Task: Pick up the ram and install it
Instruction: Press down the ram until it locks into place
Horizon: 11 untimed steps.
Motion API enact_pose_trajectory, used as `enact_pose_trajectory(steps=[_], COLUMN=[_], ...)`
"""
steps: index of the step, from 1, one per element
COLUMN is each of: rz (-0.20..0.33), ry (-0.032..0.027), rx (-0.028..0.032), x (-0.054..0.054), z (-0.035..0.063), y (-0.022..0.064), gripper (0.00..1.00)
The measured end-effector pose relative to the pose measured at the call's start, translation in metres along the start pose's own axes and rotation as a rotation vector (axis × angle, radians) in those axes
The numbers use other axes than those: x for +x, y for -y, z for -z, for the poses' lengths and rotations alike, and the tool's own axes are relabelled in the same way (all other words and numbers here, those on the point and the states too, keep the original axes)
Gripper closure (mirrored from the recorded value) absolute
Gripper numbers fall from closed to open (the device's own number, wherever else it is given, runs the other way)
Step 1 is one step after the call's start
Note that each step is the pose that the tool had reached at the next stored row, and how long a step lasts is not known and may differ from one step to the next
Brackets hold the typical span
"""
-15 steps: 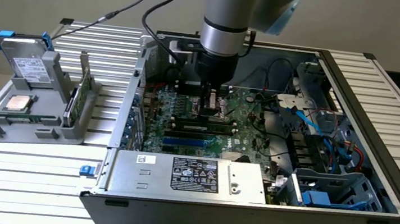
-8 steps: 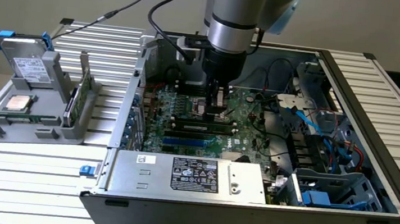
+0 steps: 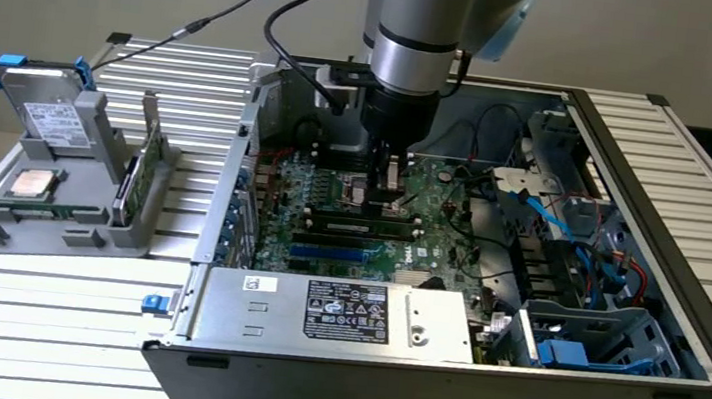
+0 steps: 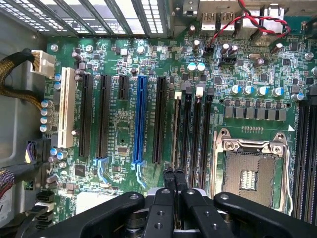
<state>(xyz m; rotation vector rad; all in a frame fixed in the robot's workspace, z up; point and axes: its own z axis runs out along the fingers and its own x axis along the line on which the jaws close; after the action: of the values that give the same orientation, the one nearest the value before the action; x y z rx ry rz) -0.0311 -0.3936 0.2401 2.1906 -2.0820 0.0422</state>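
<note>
While the jaws stand clenched tip to tip with nothing between them, we read the gripper (image 4: 174, 174) as pressing, not carrying; in the wrist view the fingertips (image 4: 169, 174) sit right at the end of the ram (image 4: 177, 130), which stands edge-on in the memory slot nearest the black expansion slots; in the exterior view the same stick (image 3: 356, 227) lies across the motherboard (image 3: 329, 196) just under the tool.

To do this step well, in our judgement: push straight down along the slot, no sideways lean; load over one end at a time so each latch can snap; keep clear of the open CPU socket (image 4: 250, 176) just beside the slots.

Hard to tell: whether the stick is fully seated; latch state at either end; the near end is hidden behind the fingers; actual contact between tips and the board edge is not resolvable; the chips and label are unreadable edge-on; the empty neighbouring slots (image 4: 198, 134) blend together.
</note>
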Motion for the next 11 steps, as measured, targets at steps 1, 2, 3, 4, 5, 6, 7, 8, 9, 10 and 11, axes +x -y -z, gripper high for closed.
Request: enact_pose_trajectory(steps=[1, 2, 3, 4, 5, 6, 7, 8, 9, 10, 11], rz=[0.000, 0.000, 0.000, 0.000, 0.000, 0.000, 0.000, 0.000, 0.000, 0.000, 0.000], ry=[0.0000, 0.0000, 0.0001, 0.0000, 0.0000, 0.0000, 0.0000, 0.0000, 0.0001, 0.0001, 0.0001], rx=[0.0000, 0.0000, 0.0000, 0.0000, 0.0000, 0.0000, 0.0000, 0.0000, 0.0001, 0.0001, 0.0000], x=[0.0000, 0.0000, 0.0000, 0.0000, 0.0000, 0.0000, 0.0000, 0.0000, 0.0000, 0.0004, 0.0010], z=[0.0000, 0.0000, 0.0000, 0.0000, 0.0000, 0.0000, 0.0000, 0.0000, -0.0001, -0.0001, -0.0001], y=[0.0000, 0.0000, 0.0000, 0.0000, 0.0000, 0.0000, 0.0000, 0.0000, 0.0000, -0.0001, -0.0001], gripper=[0.90, 0.90, 0.90, 0.90, 0.90, 0.90, 0.90, 0.90, 0.90, 0.90, 0.90])
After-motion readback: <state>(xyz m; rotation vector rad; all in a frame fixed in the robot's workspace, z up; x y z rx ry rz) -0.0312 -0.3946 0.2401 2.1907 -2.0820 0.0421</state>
